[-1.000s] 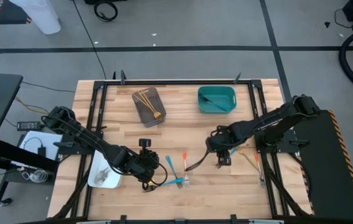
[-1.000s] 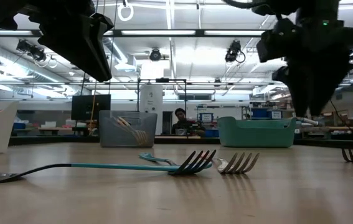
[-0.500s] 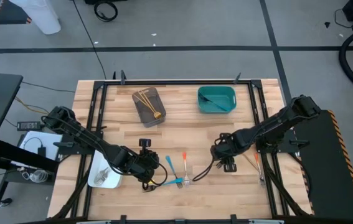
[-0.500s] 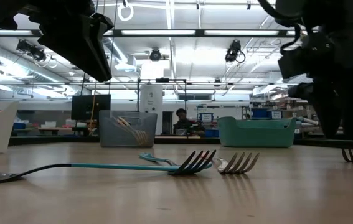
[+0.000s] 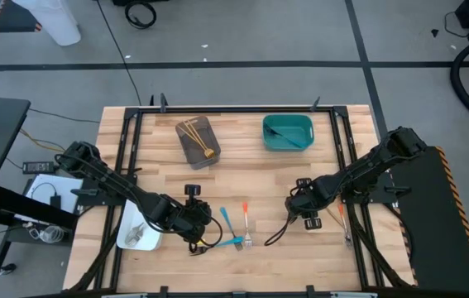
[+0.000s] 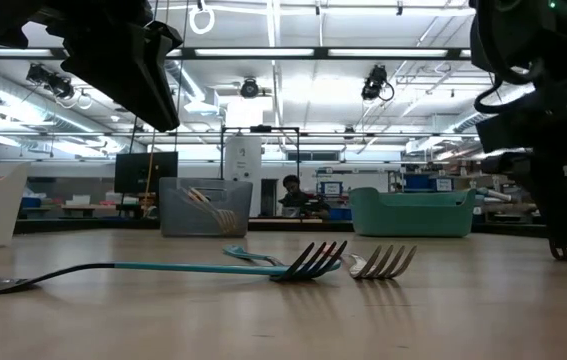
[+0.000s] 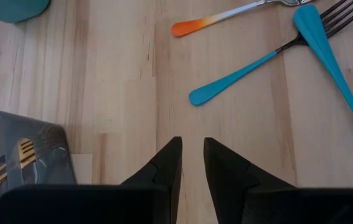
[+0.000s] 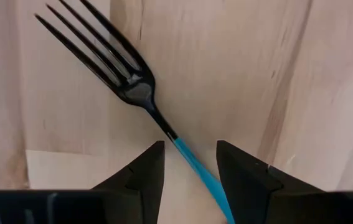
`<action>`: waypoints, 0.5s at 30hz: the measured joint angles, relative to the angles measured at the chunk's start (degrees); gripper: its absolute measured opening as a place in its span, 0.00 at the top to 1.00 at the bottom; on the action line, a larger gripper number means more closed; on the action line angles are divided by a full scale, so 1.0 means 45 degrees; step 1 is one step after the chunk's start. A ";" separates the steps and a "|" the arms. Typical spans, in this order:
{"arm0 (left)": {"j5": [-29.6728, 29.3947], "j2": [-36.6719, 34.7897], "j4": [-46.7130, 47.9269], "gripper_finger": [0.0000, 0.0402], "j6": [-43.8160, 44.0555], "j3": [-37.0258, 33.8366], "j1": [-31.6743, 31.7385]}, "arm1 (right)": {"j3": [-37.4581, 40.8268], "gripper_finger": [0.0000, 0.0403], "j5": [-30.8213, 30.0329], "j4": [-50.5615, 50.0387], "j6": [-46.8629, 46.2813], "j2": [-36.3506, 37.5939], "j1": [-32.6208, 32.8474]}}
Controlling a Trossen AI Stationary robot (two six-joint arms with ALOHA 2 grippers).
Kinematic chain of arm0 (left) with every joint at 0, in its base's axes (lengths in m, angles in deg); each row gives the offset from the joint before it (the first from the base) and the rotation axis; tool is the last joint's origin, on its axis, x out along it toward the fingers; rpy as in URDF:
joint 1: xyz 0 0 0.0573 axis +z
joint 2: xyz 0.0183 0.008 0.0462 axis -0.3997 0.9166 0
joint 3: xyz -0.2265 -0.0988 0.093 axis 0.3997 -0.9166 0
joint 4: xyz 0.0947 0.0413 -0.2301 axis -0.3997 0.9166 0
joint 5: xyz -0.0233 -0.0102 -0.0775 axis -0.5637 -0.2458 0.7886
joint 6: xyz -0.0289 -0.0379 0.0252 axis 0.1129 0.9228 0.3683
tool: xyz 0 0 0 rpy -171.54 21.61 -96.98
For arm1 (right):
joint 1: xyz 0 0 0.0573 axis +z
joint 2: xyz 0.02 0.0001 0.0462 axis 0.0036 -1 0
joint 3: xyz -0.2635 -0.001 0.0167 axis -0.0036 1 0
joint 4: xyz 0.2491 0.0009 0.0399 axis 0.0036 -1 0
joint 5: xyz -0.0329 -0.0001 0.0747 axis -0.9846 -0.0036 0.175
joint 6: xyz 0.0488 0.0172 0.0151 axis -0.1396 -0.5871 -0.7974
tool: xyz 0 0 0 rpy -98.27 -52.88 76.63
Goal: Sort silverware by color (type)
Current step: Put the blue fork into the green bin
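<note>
Right arm has slid further toward the tabletop's right edge since a second ago; left arm unchanged. Left to right: white tray (image 5: 137,236) at the front-left edge, something metallic in it. Left gripper (image 7: 191,163) is raised just beside it, fingers a narrow gap apart, holding nothing. Ahead of it near the front edge: two blue-handled forks (image 7: 260,62) crossing, dark tines, plus an orange-handled fork (image 7: 210,22) with a pale shaft. Grey tray (image 5: 198,142) at the back holds gold forks (image 5: 198,137); teal tray (image 5: 288,132) right of it. Right gripper (image 8: 188,171) is down near the front-right, fingers apart and straddling a black-tined blue-handled fork (image 8: 140,92) flat on the wood. Another orange-handled fork (image 5: 342,219) by the right edge.
</note>
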 joint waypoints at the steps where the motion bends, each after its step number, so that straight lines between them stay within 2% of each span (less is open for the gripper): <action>1: 0.0001 0.0000 0.0000 0.81 0.0000 0.0000 0.0000 | 0.0115 0.62 -0.0004 0.0160 0.0031 0.0000 0.0000; 15: -0.0004 0.0000 0.0019 0.81 0.0000 0.0000 0.0000 | 0.0470 0.81 0.0302 0.0934 0.0345 0.0044 -0.0033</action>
